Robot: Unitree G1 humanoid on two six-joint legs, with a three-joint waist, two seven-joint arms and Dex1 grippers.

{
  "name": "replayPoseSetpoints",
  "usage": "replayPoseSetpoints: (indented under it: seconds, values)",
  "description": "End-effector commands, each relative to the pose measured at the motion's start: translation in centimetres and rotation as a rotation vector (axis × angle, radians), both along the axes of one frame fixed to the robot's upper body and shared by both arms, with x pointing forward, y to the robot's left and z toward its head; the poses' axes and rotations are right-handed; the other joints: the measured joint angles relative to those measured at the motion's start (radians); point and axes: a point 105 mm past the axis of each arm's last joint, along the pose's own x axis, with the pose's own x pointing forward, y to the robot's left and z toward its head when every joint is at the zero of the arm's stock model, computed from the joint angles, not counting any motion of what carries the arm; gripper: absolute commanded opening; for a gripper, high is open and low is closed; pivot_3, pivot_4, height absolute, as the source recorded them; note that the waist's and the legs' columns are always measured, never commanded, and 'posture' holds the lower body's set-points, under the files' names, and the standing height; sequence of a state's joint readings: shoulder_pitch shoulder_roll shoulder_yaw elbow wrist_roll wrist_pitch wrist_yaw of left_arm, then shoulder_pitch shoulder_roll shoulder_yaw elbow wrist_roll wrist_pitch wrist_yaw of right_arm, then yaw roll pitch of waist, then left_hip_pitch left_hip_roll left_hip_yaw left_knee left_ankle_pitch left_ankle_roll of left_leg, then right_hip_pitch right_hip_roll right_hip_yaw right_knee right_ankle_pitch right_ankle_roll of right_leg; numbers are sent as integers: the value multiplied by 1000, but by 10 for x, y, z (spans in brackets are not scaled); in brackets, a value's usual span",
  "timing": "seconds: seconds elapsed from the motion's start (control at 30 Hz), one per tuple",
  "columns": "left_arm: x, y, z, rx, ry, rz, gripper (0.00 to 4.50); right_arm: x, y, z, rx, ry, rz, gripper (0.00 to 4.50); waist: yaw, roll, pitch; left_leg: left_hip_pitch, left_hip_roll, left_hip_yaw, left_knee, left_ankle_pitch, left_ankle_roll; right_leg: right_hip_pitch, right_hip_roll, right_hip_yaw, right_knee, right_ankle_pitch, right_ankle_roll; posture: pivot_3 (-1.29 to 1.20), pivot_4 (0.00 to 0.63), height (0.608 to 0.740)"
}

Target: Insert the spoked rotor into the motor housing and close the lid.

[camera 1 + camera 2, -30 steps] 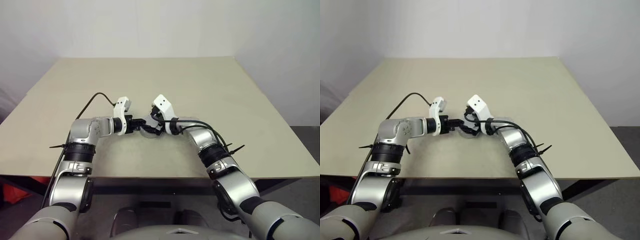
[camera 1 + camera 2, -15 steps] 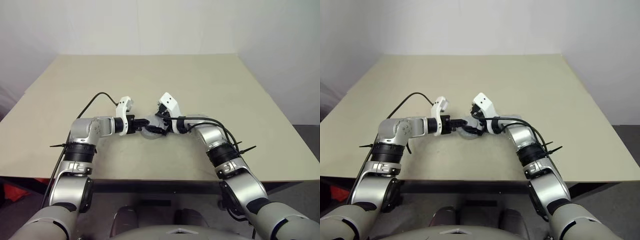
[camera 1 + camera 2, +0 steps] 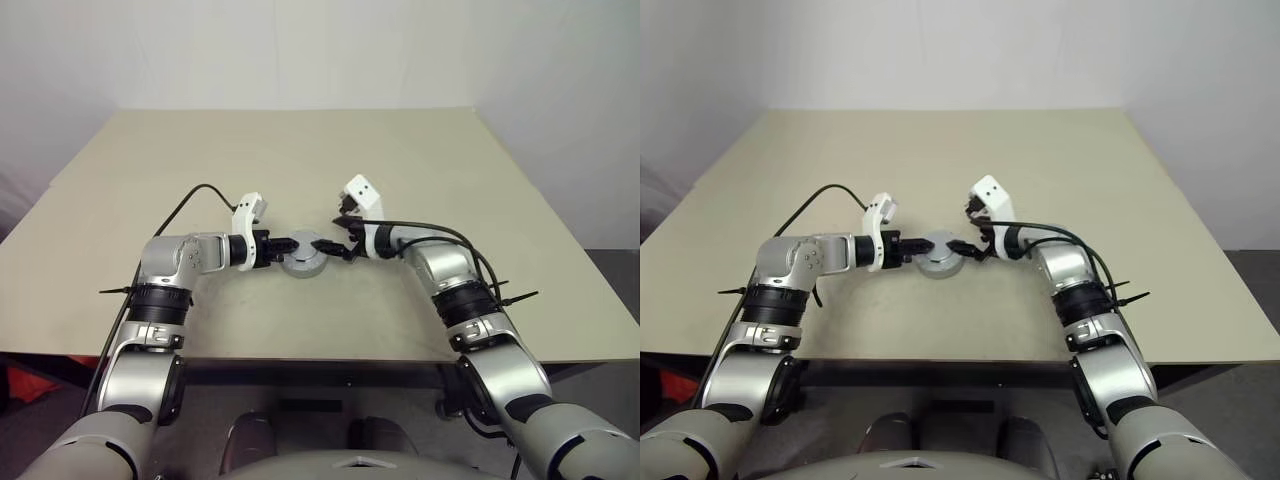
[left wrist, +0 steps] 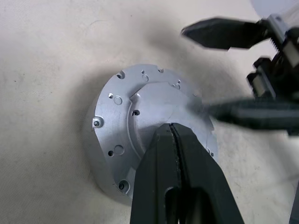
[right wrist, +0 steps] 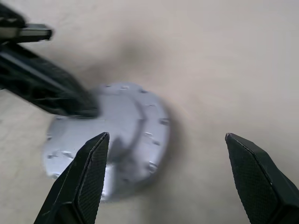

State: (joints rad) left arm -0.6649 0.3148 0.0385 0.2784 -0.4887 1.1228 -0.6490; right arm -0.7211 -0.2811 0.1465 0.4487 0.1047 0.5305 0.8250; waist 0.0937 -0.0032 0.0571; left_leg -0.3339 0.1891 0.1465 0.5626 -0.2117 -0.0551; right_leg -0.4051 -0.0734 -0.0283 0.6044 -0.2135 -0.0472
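Head camera, left eye: a round silver metal disc [image 3: 303,255] sits on the beige surface [image 3: 300,160], near its front edge and between the robot's two arms. The left claw [image 3: 287,246], its black fingers clenched together, rests its tip on the disc's left part. The right claw [image 3: 335,243] hangs at the disc's right edge with its fingers spread wide and nothing between them. A black cable [image 3: 190,196] loops up from the left forearm.

Left wrist camera: the two fingers are pressed flat against each other, their tip lying on the raised middle step of the disc [image 4: 140,126]. The disc's face is plain machined metal with small screw holes round its rim. The other arm's open claw [image 4: 224,70] reaches in from the far side, one finger above the surface and one over the disc's rim.

Right wrist camera: the parted fingers [image 5: 86,179] frame the disc [image 5: 117,135], one overlapping its edge, the other well clear over bare surface.
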Motion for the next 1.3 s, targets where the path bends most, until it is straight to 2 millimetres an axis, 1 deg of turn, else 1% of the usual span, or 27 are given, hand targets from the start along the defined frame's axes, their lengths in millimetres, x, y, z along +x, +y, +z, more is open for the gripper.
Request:
replayPoseSetpoints:
  seconds: [0.03,0.13,0.23,0.3,0.37,0.47,0.67,0.73,0.9,1.0,1.13,1.3]
  values:
    - [-2,2,-8,39,32,1,0,-1,-19,9,53,61,-28,4472,0,0,0,0,0,0,0,0,0,0,0,0,0,0,0,0,0,740]
    - [-2,3,-9,43,29,1,0,-13,-24,13,167,228,-27,4472,1,0,0,0,0,0,0,0,0,0,0,0,0,0,0,0,0,740]
    - [-3,4,-10,50,28,-1,0,-24,-28,20,298,453,-52,4472,-1,0,0,1,0,0,1,0,0,0,0,0,1,0,0,0,0,740]
    - [-3,4,-10,52,26,-2,0,-25,-29,25,360,560,-81,4472,-1,1,1,1,0,0,1,0,0,0,0,0,1,0,0,0,0,740]
    - [-3,4,-10,53,25,-3,0,-23,-29,26,392,614,-110,4472,0,1,1,1,0,0,2,0,0,0,0,0,2,0,0,0,0,740]
    - [-3,4,-11,59,20,-3,0,-19,-27,16,432,721,-181,4472,2,1,1,1,0,0,2,0,0,0,0,0,2,0,0,0,0,740]
    - [-5,10,-11,74,13,7,0,-26,-19,-19,401,826,-265,4472,2,1,1,0,0,0,2,0,-1,0,0,0,2,0,0,0,0,740]
    - [-6,12,-11,81,12,10,0,-27,-18,-24,401,844,-275,4472,2,1,0,1,0,0,2,0,-1,0,0,0,2,0,0,0,0,740]
    - [-7,15,-12,89,9,13,0,-27,-11,-25,428,858,-273,4472,1,1,0,4,1,0,2,2,-3,2,0,0,3,0,0,0,0,740]
    - [-7,14,-11,95,0,8,0,-24,5,-20,475,859,-249,4472,-2,1,0,6,1,0,2,2,-3,4,0,0,3,0,0,0,0,740]
    - [-7,13,-10,97,-10,2,0,-25,23,-17,509,871,-226,4472,-13,1,0,7,2,0,1,3,-5,4,1,-1,4,0,0,0,0,740]
    - [-7,14,-10,100,-13,5,0,-27,38,-14,529,882,-204,4472,-19,1,0,7,1,0,0,3,-5,3,1,-1,3,0,0,0,0,740]
